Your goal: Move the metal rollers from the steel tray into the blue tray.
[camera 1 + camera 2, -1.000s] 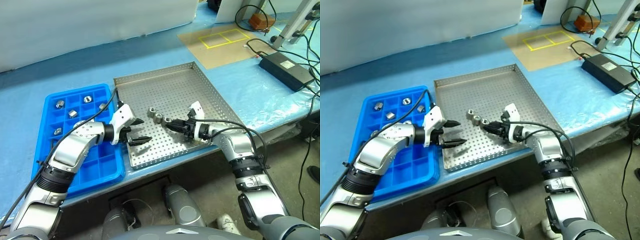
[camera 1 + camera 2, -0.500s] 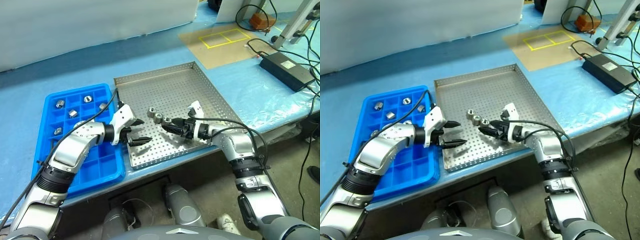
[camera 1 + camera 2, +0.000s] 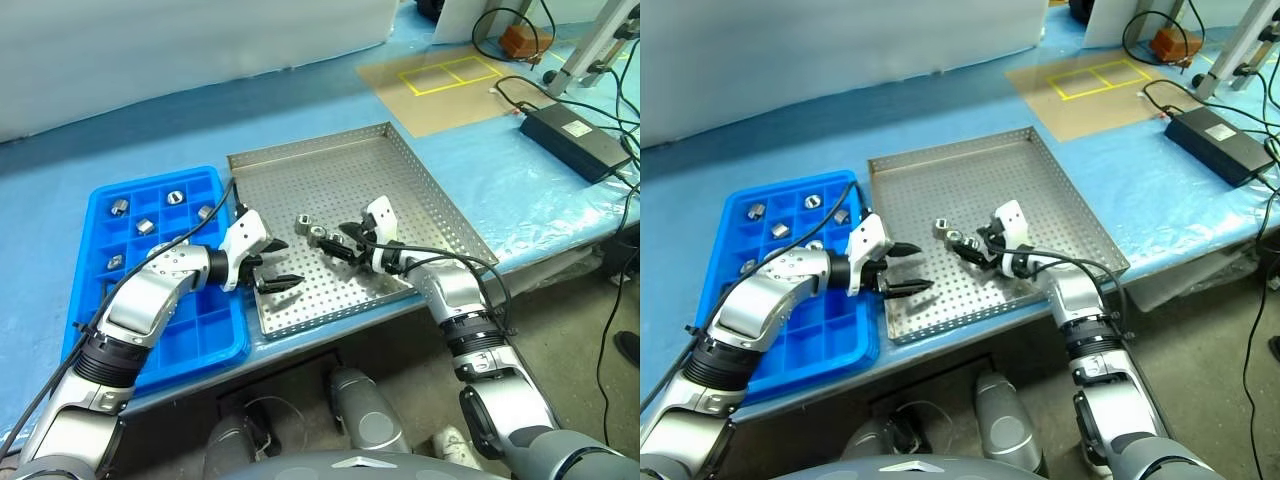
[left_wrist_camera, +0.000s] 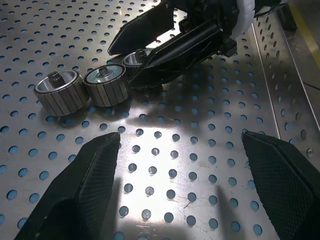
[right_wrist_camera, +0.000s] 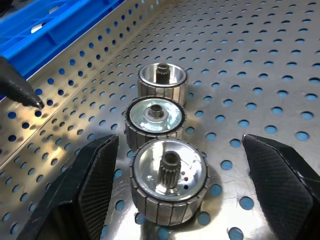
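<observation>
Three metal rollers (image 3: 316,232) lie in a short row on the perforated floor of the steel tray (image 3: 400,160), toward its near left part, touching or almost touching one another; the row runs from the far left down toward the near right. The right gripper (image 3: 345,243) comes at that row from the right, its two fingers spread apart with the nearest roller (image 5: 168,186) sitting between them, not yet pinched as far as can be seen. That is the relation the pickup turns on: the roller lies straight ahead of the right gripper, at the near end of the row, so closing here should catch that one alone, provided the fingers stay clear of the middle roller (image 5: 154,121) just behind it. The left gripper (image 3: 275,262) hangs over the tray's near left corner, also spread wide and holding nothing, with the rollers a little way off beyond it; the right arm is plainly the nearer one. The blue tray (image 3: 215,340) sits just left of the steel tray, with several rollers already lying in its far compartments and its near ones free. The head views give the layout of the two trays and arms but leave the rollers too small to judge. The right wrist view shows the nearest roller standing on end with a small toothed shaft pointing up, and the gap on either side of it. The left wrist view shows the row from the side, with the right gripper's fingers flanking its end roller.
</observation>
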Available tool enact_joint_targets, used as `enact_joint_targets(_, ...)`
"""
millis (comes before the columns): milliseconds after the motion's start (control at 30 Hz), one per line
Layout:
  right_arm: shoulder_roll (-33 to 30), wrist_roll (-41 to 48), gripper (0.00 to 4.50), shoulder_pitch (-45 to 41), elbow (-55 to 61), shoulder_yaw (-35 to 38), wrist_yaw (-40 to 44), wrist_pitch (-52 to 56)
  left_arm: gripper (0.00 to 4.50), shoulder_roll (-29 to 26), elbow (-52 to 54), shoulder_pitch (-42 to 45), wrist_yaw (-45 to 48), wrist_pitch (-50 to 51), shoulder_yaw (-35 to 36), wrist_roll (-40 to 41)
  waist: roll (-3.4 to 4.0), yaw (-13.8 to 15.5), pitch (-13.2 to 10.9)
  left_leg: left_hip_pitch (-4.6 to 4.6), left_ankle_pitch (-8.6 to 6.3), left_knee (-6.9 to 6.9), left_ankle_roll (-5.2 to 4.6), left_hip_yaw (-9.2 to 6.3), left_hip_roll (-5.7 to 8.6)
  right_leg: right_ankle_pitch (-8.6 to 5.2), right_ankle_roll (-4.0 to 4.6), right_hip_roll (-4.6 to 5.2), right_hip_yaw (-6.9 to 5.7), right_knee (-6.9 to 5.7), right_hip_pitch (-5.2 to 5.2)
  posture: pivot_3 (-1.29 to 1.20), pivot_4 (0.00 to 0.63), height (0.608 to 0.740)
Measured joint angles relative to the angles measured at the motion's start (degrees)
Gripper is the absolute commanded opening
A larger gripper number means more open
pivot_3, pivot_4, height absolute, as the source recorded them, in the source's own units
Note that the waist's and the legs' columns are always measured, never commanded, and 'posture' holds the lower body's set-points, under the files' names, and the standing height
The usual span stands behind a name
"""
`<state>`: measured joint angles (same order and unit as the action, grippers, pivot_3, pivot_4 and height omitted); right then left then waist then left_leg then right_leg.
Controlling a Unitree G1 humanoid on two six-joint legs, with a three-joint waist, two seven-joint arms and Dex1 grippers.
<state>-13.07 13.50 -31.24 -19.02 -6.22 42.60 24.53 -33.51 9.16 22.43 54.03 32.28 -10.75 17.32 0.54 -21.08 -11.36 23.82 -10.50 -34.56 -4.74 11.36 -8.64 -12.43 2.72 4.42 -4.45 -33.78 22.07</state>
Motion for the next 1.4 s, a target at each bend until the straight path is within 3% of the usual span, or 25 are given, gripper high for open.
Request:
enact_joint_targets(100, -0.4, -0.09, 3.49, 0.0, -0.38, -0.39, 1.67, -0.35, 4.11, 0.0, 0.01, 0.0, -0.1, 0.03, 0.0, 0.0, 0.0, 0.01, 0.0, -0.01, 0.0, -0.02, 0.01, 0.0, 0.01, 0.0, 0.0, 0.0, 0.0, 0.0, -0.02, -0.67, 0.15, 0.74)
enact_joint_targets(267, -0.94, -0.92, 1.72, 0.22, -0.82, -1.54, 3.82, -0.89, 4.11, -0.01, 0.03, 0.0, -0.36, 0.07, 0.0, 0.01, 0.0, 0.01, 0.0, 0.0, 0.02, -0.02, -0.03, 0.0, 0.0, 0.01, 0.01, 0.0, 0.0, -0.02, -0.01, -0.67, 0.15, 0.74)
enact_joint_targets(300, -0.94, -1.14, 1.64, 0.21, -1.03, -1.62, 3.8, -1.27, 4.11, -0.06, 0.03, 0.0, -0.37, 0.07, 0.01, 0.01, 0.0, 0.02, 0.0, 0.0, 0.02, -0.02, -0.03, 0.0, 0.0, 0.01, 0.01, 0.0, 0.0, -0.02, -0.01, -0.67, 0.15, 0.74)
enact_joint_targets(633, -0.66, -0.85, 1.64, -0.4, -1.38, -1.37, 4.04, -0.2, 4.11, -0.82, -0.36, 0.12, -0.96, 0.02, 1.31, 0.1, 0.0, 0.01, 0.0, -0.03, 0.01, -0.06, -0.02, 0.0, -0.01, 0.02, 0.02, 0.0, 0.0, -0.09, -0.03, -0.68, 0.15, 0.74)
enact_joint_targets(967, -2.32, 14.27, 1.64, -5.97, 10.16, 5.03, 9.61, 18.72, 4.11, -2.39, -4.89, 4.24, -0.68, -3.37, 14.13, 5.34, 0.08, 0.39, -0.06, 0.08, 0.07, -0.06, -0.14, 0.0, -0.03, 0.02, 0.03, 0.0, -0.01, -0.11, 0.07, -0.66, 0.15, 0.74)
enact_joint_targets(1067, -2.67, 18.8, 1.64, -6.93, 12.86, 7.74, 9.74, 23.18, 4.11, -2.45, -5.49, 3.88, -0.44, -9.33, 15.87, 4.87, 0.08, 1.05, -0.06, 0.05, 0.07, -0.06, -0.14, 0.0, -0.03, 0.02, 0.03, -0.01, -0.01, -0.11, 0.05, -0.66, 0.15, 0.74)
enact_joint_targets(1233, -3.98, 20.92, 1.64, -6.01, 15.84, 5.55, 11.17, 27.32, 4.11, 0.64, -8.86, 3.66, -1.96, -26.17, 15.61, -0.32, 0.08, 2.36, -0.06, 0.07, 0.08, -0.09, -0.13, 0.0, -0.03, 0.03, 0.03, -0.01, -0.01, -0.11, 0.04, -0.65, 0.15, 0.74)
enact_joint_targets(1400, -5.47, 22.71, 1.64, -5.97, 17.53, 4.91, 13.05, 29.07, 4.11, 0.15, -10.08, 3.71, 0.36, -34.39, 13.78, -2.87, 0.08, 3.44, -0.06, 0.06, 0.08, -0.09, -0.13, 0.0, -0.04, 0.03, 0.03, -0.01, 0.01, -0.13, 0.05, -0.65, 0.15, 0.74)
